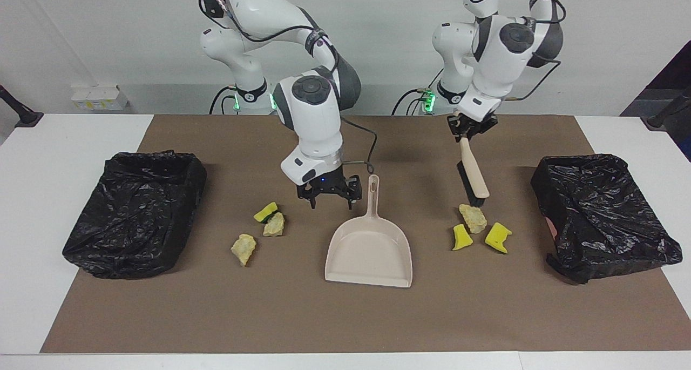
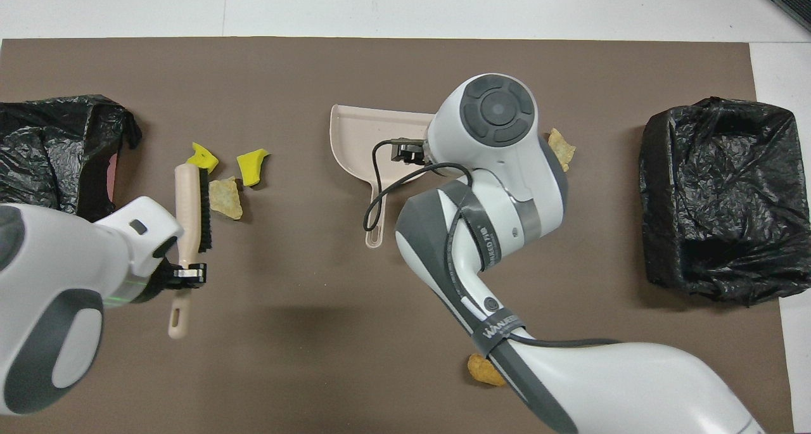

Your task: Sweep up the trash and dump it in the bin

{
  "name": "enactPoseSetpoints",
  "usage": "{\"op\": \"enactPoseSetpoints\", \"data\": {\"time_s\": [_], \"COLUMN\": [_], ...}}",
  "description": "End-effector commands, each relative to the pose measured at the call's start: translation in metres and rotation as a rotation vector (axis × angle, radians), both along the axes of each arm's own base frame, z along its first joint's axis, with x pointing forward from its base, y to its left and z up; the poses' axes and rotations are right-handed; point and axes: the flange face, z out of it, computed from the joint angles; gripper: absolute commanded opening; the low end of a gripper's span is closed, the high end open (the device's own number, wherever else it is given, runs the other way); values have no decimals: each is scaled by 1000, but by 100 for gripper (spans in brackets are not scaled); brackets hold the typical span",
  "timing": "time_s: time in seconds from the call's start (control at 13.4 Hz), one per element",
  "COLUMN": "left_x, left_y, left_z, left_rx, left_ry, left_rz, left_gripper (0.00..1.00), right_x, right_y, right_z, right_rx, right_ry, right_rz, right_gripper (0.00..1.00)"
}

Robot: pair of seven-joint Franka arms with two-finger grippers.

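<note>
My left gripper [image 1: 471,126] is shut on the handle of a beige brush [image 1: 475,171], held slanted with its black bristles down. The bristles are well above the table, near a beige chunk [image 1: 473,217] with two yellow sponge pieces [image 1: 461,237] beside it. My right gripper [image 1: 330,196] hangs open with nothing in it, high over the mat between the dustpan's handle and more trash [image 1: 274,225]. The beige dustpan [image 1: 370,248] lies flat mid-mat, handle toward the robots. An orange-brown lump [image 2: 485,369] lies near the robots, partly under the right arm. A bin [image 1: 135,251] lined in black stands at the right arm's end.
A second black-lined bin [image 1: 610,240] stands at the left arm's end of the brown mat [image 1: 345,316]. A small white box [image 1: 100,97] sits on the table near the wall.
</note>
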Motion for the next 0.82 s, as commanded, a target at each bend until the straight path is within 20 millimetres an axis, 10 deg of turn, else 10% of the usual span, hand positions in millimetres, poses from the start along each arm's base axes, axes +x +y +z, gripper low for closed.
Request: {"op": "enactPoseSetpoints", "data": {"time_s": [0.0, 0.22, 0.75], "left_x": [57, 81, 89], "left_y": [41, 84, 81], "left_z": [13, -5, -59], "left_rx": [8, 26, 19], "left_ry": [-28, -52, -5], "left_rz": [32, -61, -53], "left_gripper": [0, 0, 0], "right_x": [4, -14, -54], "right_y": [40, 73, 107], "right_z": [-26, -42, -64], "right_rx": [-26, -51, -144], "right_ry": [-27, -6, 38], "right_rz": [-52, -39, 54], "right_gripper": [100, 75, 55]}}
